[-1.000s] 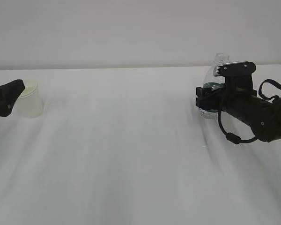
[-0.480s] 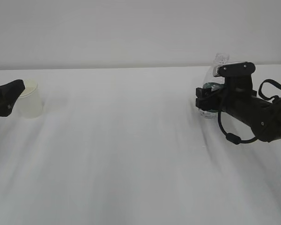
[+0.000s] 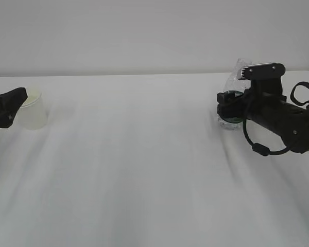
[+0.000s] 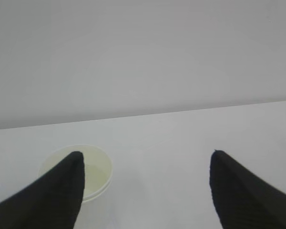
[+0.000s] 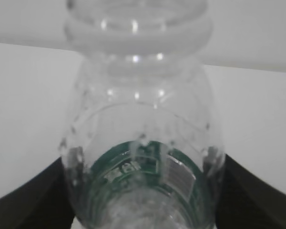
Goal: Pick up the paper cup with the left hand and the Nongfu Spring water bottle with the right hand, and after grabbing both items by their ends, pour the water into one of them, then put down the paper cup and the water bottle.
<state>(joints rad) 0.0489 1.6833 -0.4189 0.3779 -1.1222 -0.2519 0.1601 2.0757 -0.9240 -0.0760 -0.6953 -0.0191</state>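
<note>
Nearest to my right wrist camera the Nongfu Spring water bottle [image 5: 142, 143] fills the frame, its ribbed clear shoulder and open threaded neck rising away from me, the dark green label low down; my two black fingers [image 5: 26, 191] flank its body on either side, so my right hand [image 3: 227, 105] is clasped about the bottle at label height. From the side the bottle [image 3: 236, 77] stands upright on the white table [image 3: 144, 170], at the right. My left hand [image 4: 145, 183] is spread wide with nothing between its tips; the paper cup [image 4: 93, 169] sits just past my left finger [image 4: 47, 195], partly hidden by it, pale cream inside. In the side view the cup [image 3: 33, 110] stands at the far left with that hand [image 3: 13, 103] right beside it.
</note>
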